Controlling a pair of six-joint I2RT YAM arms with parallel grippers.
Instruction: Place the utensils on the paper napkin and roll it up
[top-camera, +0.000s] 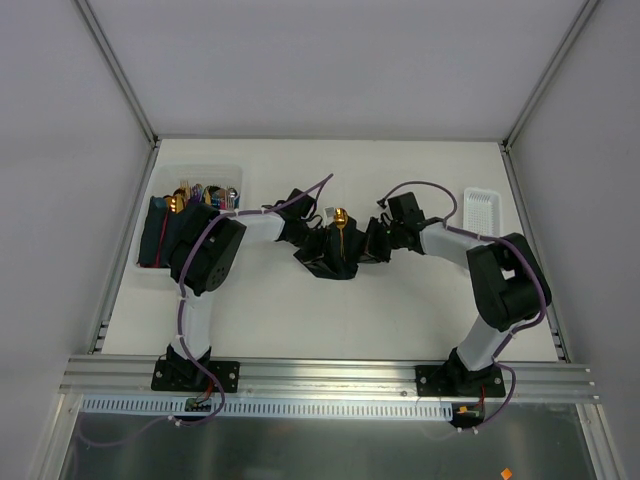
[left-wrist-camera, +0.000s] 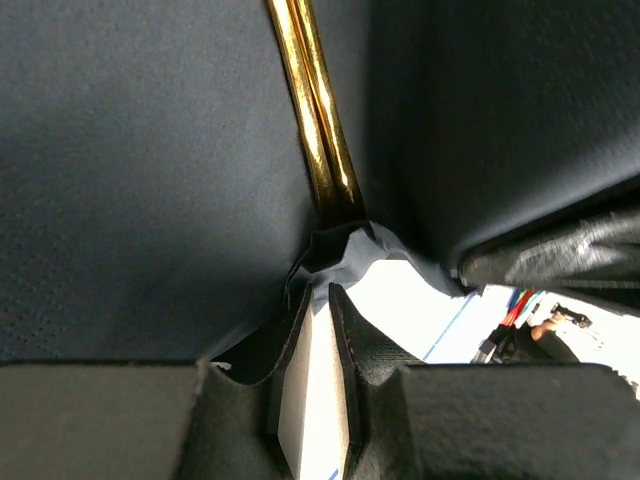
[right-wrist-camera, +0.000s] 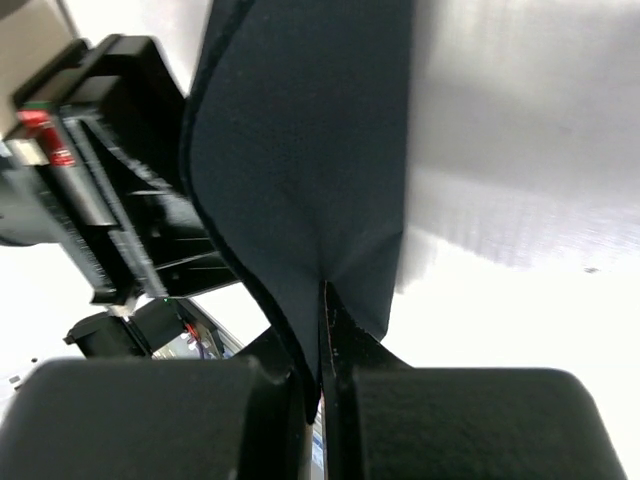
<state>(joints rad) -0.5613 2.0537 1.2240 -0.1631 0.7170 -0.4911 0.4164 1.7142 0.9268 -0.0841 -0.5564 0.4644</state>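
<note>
The left gripper and the right gripper each pinch one side of the thin dark navy paper napkin over the middle of the white table. The slim gold-coloured utensils lie in its fold.

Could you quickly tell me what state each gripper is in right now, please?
Left gripper: closed, pinching the dark navy paper napkin by a crumpled edge.
Right gripper: closed on another edge of it.

Utensils mostly in plain sight on paper napkin
</note>
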